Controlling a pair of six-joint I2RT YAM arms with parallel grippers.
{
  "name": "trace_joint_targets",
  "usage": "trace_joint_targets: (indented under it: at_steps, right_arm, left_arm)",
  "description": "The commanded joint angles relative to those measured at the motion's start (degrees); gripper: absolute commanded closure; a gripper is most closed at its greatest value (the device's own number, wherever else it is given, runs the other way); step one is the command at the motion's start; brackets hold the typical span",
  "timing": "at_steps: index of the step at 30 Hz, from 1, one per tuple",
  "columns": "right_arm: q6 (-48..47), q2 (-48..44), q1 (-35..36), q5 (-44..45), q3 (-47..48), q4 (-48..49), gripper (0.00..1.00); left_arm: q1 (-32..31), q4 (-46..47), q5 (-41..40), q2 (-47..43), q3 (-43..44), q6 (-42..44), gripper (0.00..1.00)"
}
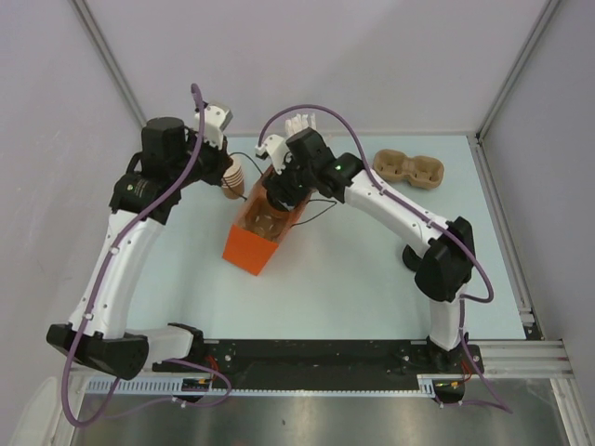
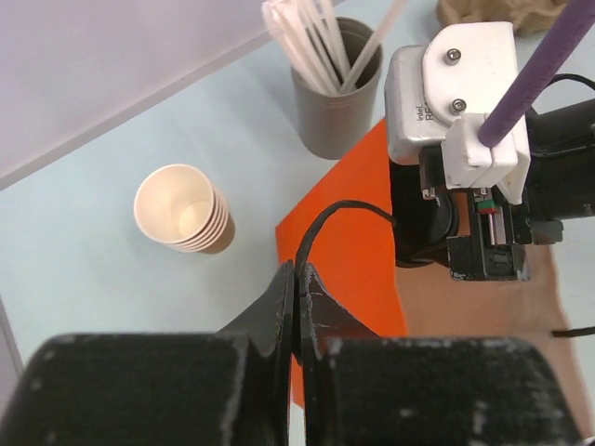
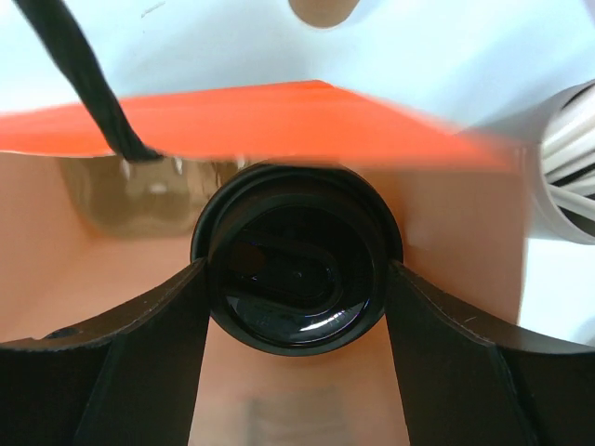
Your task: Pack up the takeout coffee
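Note:
The takeout coffee (image 3: 296, 279) shows only as a round black lid from above; its cup body is hidden below. My right gripper (image 3: 297, 271) is shut on it, one finger against each side of the lid, inside the mouth of an orange paper bag (image 3: 279, 116). In the top view the right gripper (image 1: 268, 197) reaches down into the bag (image 1: 251, 251). My left gripper (image 2: 297, 271) is shut on the bag's thin black cord handle (image 2: 321, 221), just beside the bag's orange edge (image 2: 349, 255).
A stack of nested brown cups (image 2: 181, 209) stands left of the bag. A grey cup of white sticks (image 2: 333, 93) stands behind it. A brown cardboard cup carrier (image 1: 409, 169) lies at the back right. Walls close the table's far and side edges.

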Motion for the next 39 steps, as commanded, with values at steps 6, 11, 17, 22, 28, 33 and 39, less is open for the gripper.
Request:
trace_joint_targets:
  at_steps: [6, 11, 17, 22, 28, 33, 39]
  right_arm:
    - [-1.22, 6.96, -0.91, -4.92, 11.37, -5.21, 0.44]
    - [-2.8, 10.38, -1.0, -6.42, 16.81, -10.31, 0.44]
    - [-3.5, 13.99, -0.74, -7.21, 21.56, -15.93, 0.44]
    - [-3.33, 15.92, -0.47, -7.39, 22.53, -17.0, 0.44]
    - [-3.5, 17.94, -0.12, -7.3, 24.46, -17.52, 0.44]
    - [-3.5, 19.62, -0.21, -7.03, 25.61, -17.88, 0.44]
    - [-3.68, 21.02, -0.39, -7.3, 25.08, -18.31, 0.44]
  left_arm:
    - [0.54, 4.24, -10.13, 1.4, -3.33, -2.95, 0.97]
    - [3.26, 5.39, -12.42, 1.58, -4.66, -4.17, 0.98]
    - [6.43, 7.32, -14.88, 0.87, -7.2, -5.85, 0.99]
    - [6.78, 8.38, -16.2, 0.17, -8.96, -5.85, 0.99]
    - [7.4, 8.55, -19.45, 0.26, -9.84, -6.2, 1.0]
    - [8.27, 8.73, -20.86, 0.26, -10.72, -6.29, 1.0]
    - [9.15, 8.82, -20.16, -0.09, -11.42, -6.02, 1.0]
